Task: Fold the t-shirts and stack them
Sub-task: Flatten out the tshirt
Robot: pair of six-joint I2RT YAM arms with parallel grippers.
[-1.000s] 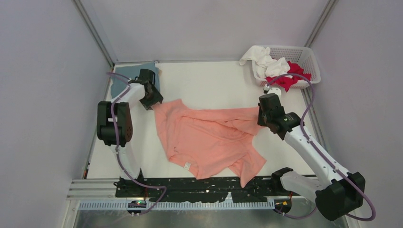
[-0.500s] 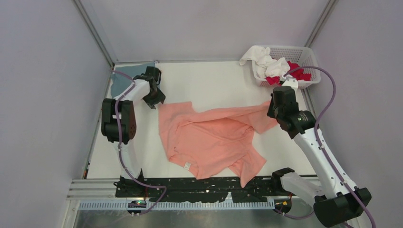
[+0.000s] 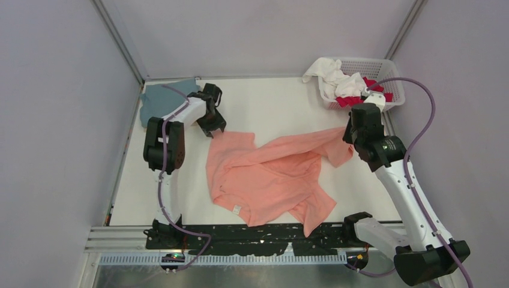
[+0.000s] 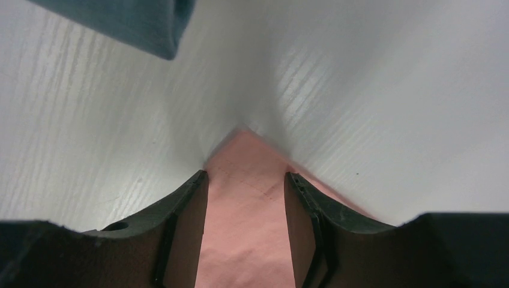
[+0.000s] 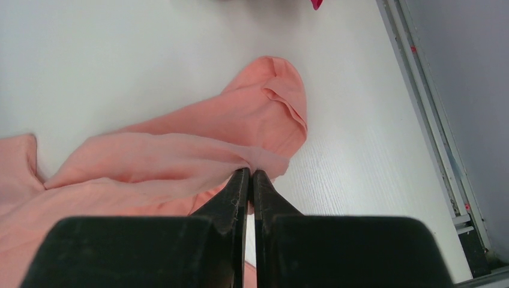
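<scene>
The salmon-pink t-shirt [image 3: 270, 174] lies crumpled across the middle of the table. My right gripper [image 3: 355, 139] is shut on a fold of its right edge, near a sleeve; in the right wrist view the closed tips [image 5: 251, 172] pinch the pink cloth [image 5: 180, 150]. My left gripper [image 3: 215, 127] is at the shirt's far left corner. In the left wrist view its jaws [image 4: 246, 177] stand apart, with the pink corner [image 4: 243, 153] lying between them. The teal-blue shirt [image 3: 159, 99] lies at the far left corner, its edge showing in the left wrist view [image 4: 132, 21].
A white lattice basket [image 3: 389, 69] at the far right corner holds a white shirt [image 3: 330, 78] and a red shirt [image 3: 357, 99]. A metal rail [image 5: 444, 150] runs along the table's right edge. Grey walls enclose the table. The tan shirt is out of view.
My right gripper has pulled the shirt's right edge to the right and a little away. My left gripper has moved right with the shirt's far left corner.
</scene>
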